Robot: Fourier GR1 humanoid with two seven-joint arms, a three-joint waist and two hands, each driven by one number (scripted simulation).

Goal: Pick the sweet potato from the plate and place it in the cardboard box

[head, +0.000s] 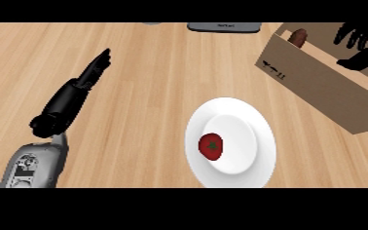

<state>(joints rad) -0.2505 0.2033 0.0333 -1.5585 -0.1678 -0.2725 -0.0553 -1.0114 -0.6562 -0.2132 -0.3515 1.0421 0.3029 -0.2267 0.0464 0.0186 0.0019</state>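
Sweet potato (298, 36) already lies inside the cardboard box (316, 85); only a tomato (211, 146) remains on the plate (251, 112). Right robot hand (352, 41) hangs spread above the box, left robot hand (93, 70) straight.

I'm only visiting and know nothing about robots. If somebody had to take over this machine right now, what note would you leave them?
Left hand: open, fingers straight, over bare counter at the left, holding nothing.
Right hand: above the cardboard box at the upper right, fingers spread, holding nothing.
Sweet potato: a brownish piece shows inside the box near its far end, so it appears to be in already.
Plate: white, in the middle of the counter, with only a tomato on it.
Done: the pick and, as far as can be seen, the drop into the box.
Left: draw the right hand away from the box.
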